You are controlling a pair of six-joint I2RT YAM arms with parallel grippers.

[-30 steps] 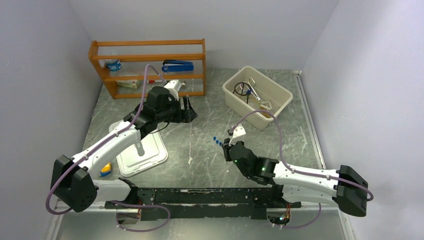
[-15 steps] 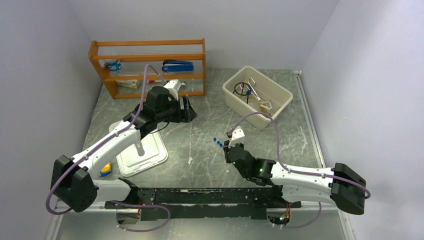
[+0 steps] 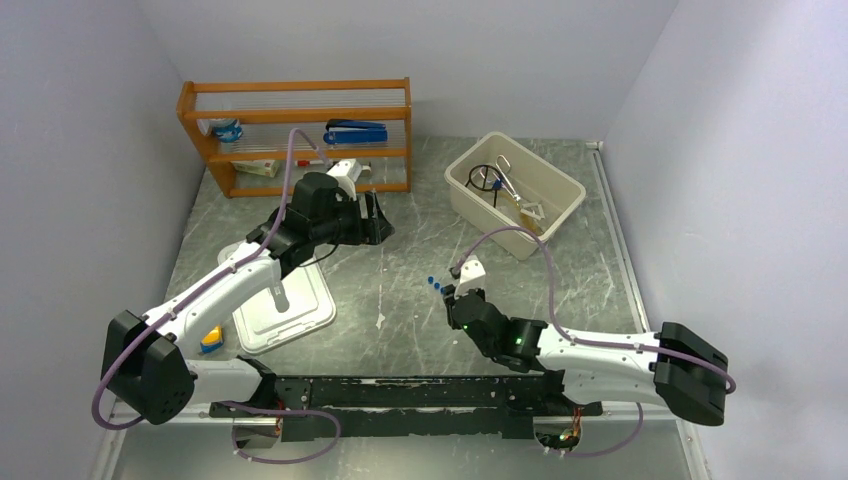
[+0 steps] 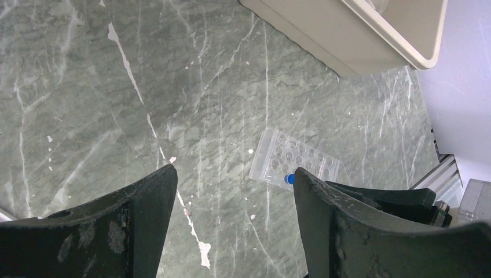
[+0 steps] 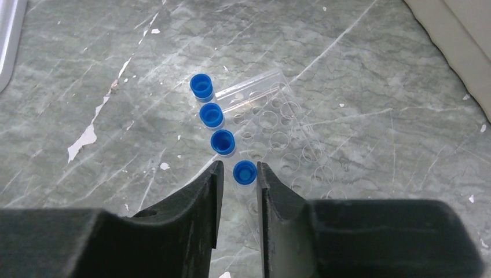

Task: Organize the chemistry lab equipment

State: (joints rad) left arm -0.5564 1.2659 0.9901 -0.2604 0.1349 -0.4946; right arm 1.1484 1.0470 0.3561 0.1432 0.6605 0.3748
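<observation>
From above, the left gripper (image 3: 378,222) hangs spread and empty, at ten o'clock from the clear rack (image 3: 441,286).

Left wrist: the rack lies on the table (image 4: 87,87), with the beige bin (image 4: 324,40) at its one o'clock.

Right wrist: the right gripper (image 5: 238,168) has its fingers slightly parted around the nearest of four blue-capped tubes (image 5: 211,114), not clenched.

The top camera hangs above and behind the arm bases and looks down and forward over the whole tabletop (image 3: 400,270) to the back wall, from far off. The left wrist camera looks down past the left pincer (image 4: 231,174) from well above the tabletop, taking in the clear rack (image 4: 295,159) and a corner of the beige bin (image 4: 359,35). The right wrist camera sits low and close, looking past the right pincer (image 5: 239,168) at the rack's blue-capped tubes (image 5: 223,142). All three views share the rack.
</observation>
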